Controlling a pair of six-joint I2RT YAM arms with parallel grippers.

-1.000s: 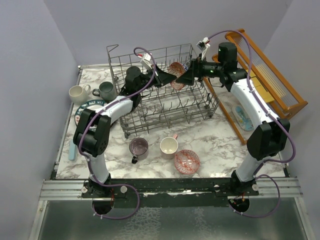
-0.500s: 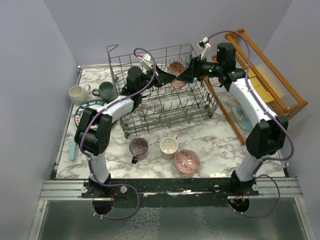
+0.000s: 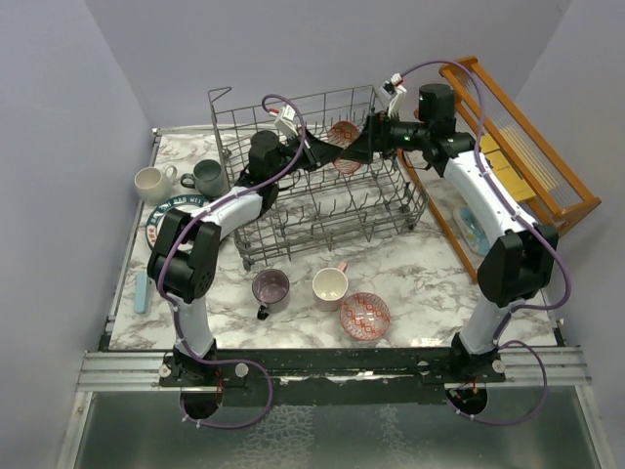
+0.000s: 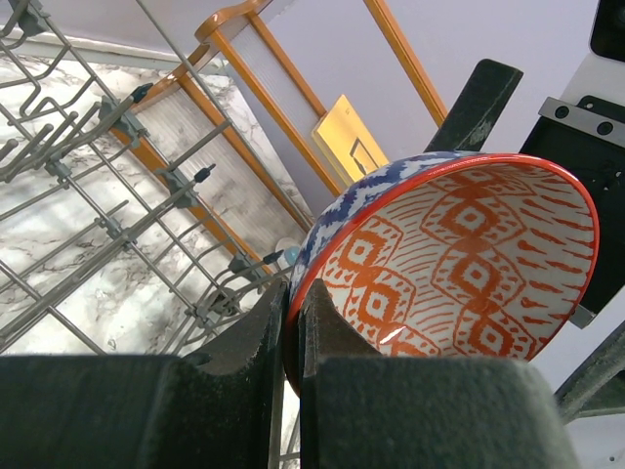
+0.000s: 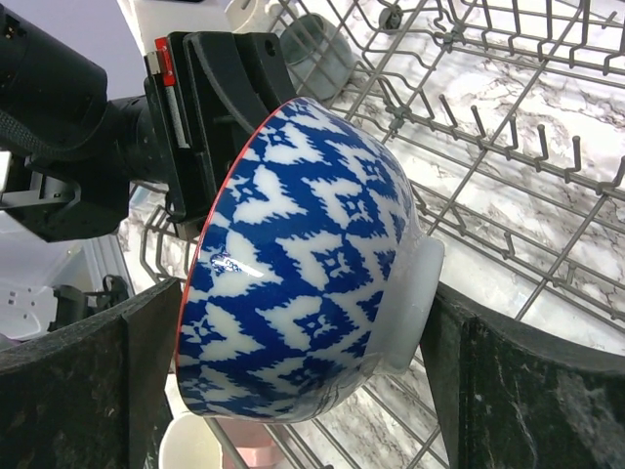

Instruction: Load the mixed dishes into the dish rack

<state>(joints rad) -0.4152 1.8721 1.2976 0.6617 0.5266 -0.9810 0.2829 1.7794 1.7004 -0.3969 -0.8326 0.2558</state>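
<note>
Two claws on one bowl [image 3: 344,135] over the dish rack [image 3: 322,210] at 1 o'clock: left claw [image 4: 291,298] pinches its rim; right claw [image 5: 303,313] straddles it, grip unclear. Handover, I reckon: next right clamps, left releases.

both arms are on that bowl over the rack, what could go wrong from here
1. The left gripper pinches only the thin rim of the bowl. Such a small hold might let it pivot or slip onto the tines of the dish rack.
2. The right gripper straddles the bowl from rim to foot, but a firm grip cannot be confirmed. If the left releases early, the bowl could drop.
</note>
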